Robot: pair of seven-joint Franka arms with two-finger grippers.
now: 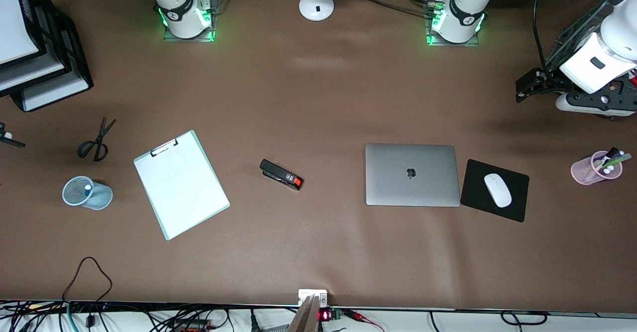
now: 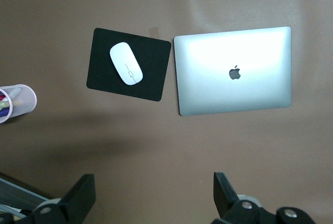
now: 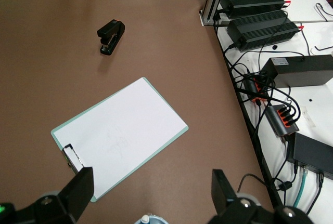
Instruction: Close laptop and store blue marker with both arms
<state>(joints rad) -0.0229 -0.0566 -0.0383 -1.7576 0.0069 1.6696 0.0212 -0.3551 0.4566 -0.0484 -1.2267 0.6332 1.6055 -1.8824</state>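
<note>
The thin silver-grey laptop [image 1: 412,174] lies shut on the brown table [image 1: 318,98], touching the black mouse pad [image 1: 517,207] with its white mouse [image 1: 497,189]. The pale green clipboard [image 1: 181,183] and black stapler [image 1: 280,174] lie toward the right arm's end. The left hand [image 2: 153,198] hangs spread above bare table near the laptop, and the right hand [image 3: 151,195] hangs spread over the clipboard; a white-ended pen stands in the blue mesh cup [image 1: 87,192], its colour hidden.

The laptop [image 1: 412,174] looks like smooth grey metal with a soft shine. The mouse pad [image 1: 517,200] beside it is dull black, and the mouse [image 1: 497,189] is shiny white plastic. The table [image 1: 318,98] is matt brown. White paper lies on the clipboard [image 1: 181,184].
</note>
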